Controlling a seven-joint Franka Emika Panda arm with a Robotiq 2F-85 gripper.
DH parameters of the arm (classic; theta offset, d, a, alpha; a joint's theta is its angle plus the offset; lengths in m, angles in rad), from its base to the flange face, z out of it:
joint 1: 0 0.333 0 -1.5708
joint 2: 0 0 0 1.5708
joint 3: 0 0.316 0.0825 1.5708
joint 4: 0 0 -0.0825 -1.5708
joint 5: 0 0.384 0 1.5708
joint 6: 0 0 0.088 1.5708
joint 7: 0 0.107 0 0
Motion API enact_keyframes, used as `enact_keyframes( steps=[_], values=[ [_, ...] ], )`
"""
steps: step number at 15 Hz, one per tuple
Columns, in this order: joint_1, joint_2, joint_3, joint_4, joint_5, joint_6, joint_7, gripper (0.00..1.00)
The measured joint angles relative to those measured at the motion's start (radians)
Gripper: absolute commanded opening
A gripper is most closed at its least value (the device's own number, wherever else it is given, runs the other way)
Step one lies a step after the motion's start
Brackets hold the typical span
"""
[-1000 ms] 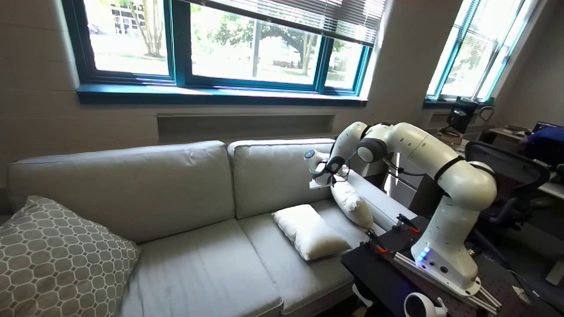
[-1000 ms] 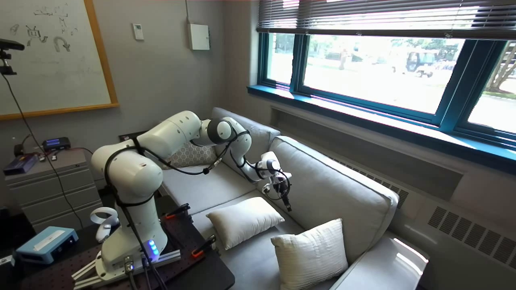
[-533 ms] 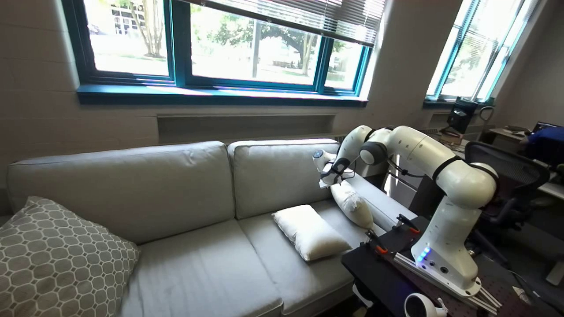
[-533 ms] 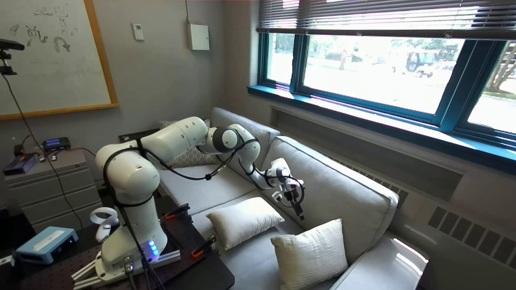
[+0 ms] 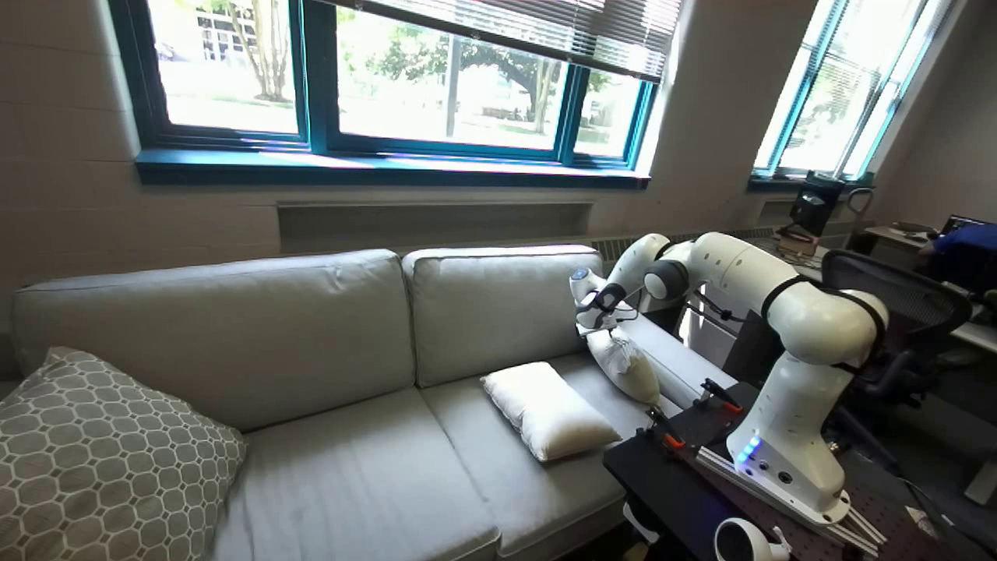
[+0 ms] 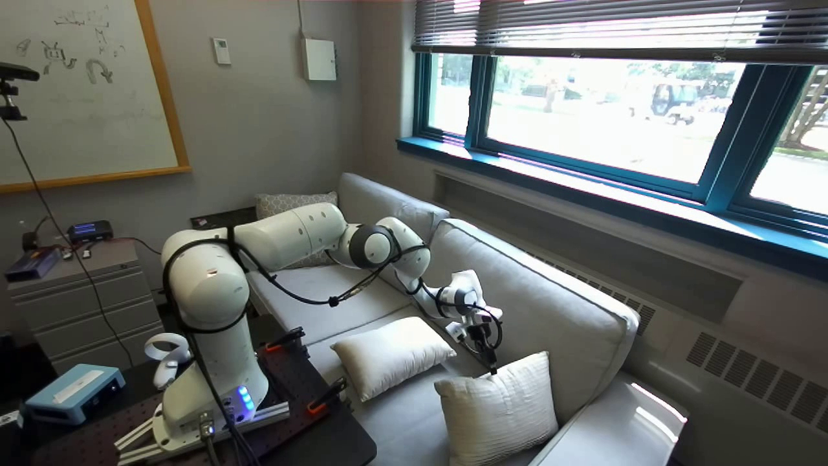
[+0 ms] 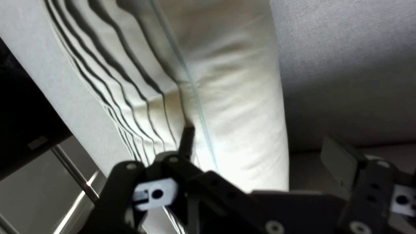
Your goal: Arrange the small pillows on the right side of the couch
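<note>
On the right of the couch point(image 5: 350, 444), one small pillow point(image 5: 549, 413) lies flat; the second pillow point(image 6: 498, 411) leans near the armrest point(image 6: 614, 424). The spread, empty gripper point(image 7: 259, 138) hovers at the latter's top, seemingly aligning a grasp; squeezing should follow.

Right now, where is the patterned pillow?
In an exterior view, the patterned pillow is at the left edge, on the couch, in front of the left back cushion.

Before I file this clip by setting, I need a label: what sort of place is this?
Probably an office or research lab room, despite the couch: a drawn-on whiteboard, a drawer cabinet and a mesh-backed office chair all point that way.
</note>
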Motion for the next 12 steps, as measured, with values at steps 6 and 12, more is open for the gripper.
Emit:
enact_keyframes(
  steps=[6, 12],
  values=[
    [-0.051, 0.047, 0.003, 0.057, -0.026, -0.037, 0.03, 1.0],
    [-0.137, 0.047, -0.052, 0.048, -0.143, -0.075, 0.235, 1.0]
  ],
)
